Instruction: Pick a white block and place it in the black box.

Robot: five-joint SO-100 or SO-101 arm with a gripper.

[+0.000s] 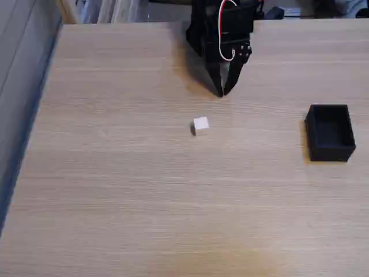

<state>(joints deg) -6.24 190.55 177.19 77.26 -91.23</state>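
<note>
A broad tabletop of pale wood-grain laminate (pixel 173 208) takes up nearly the whole fixed view, running from the near edge up to the far one, where a cluttered strip of shelving or stacked items shows, too blurred to tell apart. Down the left side a grey floor or wall drops away past the table's edge.

At the far middle of the table stands the black robot arm (pixel 222 26), a blocky plastic body with a looped red and white cable running down its front. From it the black two-finger gripper (pixel 222 92) points down toward the table, its two fingers tapering to meet at the tips, so the jaws are closed together with nothing between them. The tips are at or just above the wood; which of the two cannot be told.

Well to the right, about mid-depth, sits the small matte black rectangular box (pixel 330 133), thin-walled and open at the top, its inside dark.

The small plain white cube (pixel 200 124) lies on the bare table near the middle, just nearer than the gripper tips and slightly to their left, clear of them, and well apart from the box on its right.
</note>
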